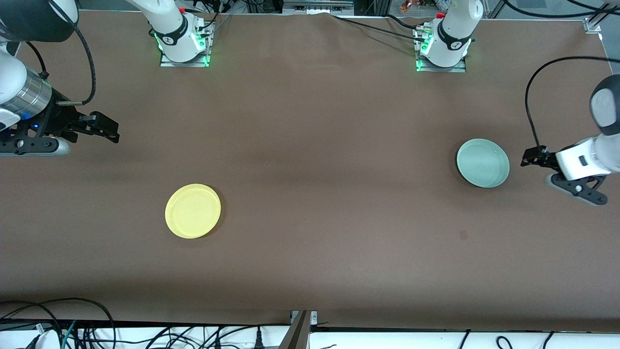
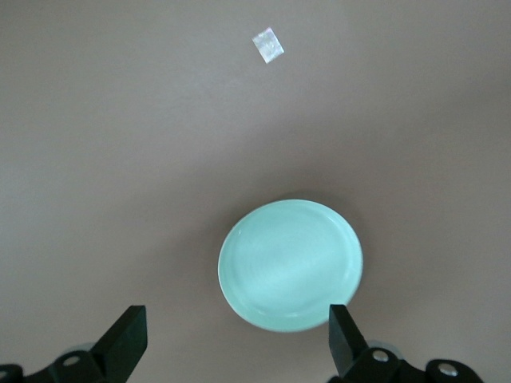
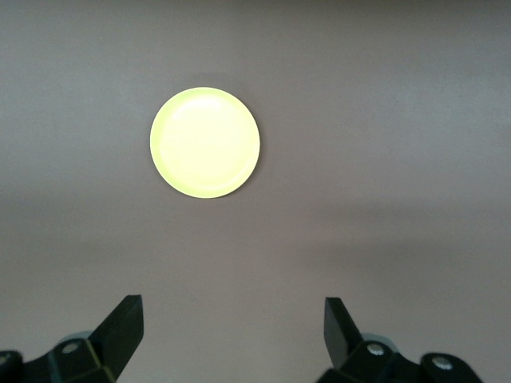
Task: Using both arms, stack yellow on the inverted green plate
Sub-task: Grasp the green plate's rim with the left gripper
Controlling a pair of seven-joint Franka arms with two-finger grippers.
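Observation:
The yellow plate lies flat on the brown table toward the right arm's end, hollow side up. It also shows in the right wrist view. The pale green plate lies toward the left arm's end, hollow side up, and shows in the left wrist view. My left gripper hovers open and empty just beside the green plate, at the table's end; in its own view the plate's edge sits between its fingers. My right gripper hovers open and empty over the table's other end, apart from the yellow plate.
A small pale patch is stuck on the table near the green plate. The two arm bases stand along the table's edge farthest from the front camera. Cables hang below the nearest edge.

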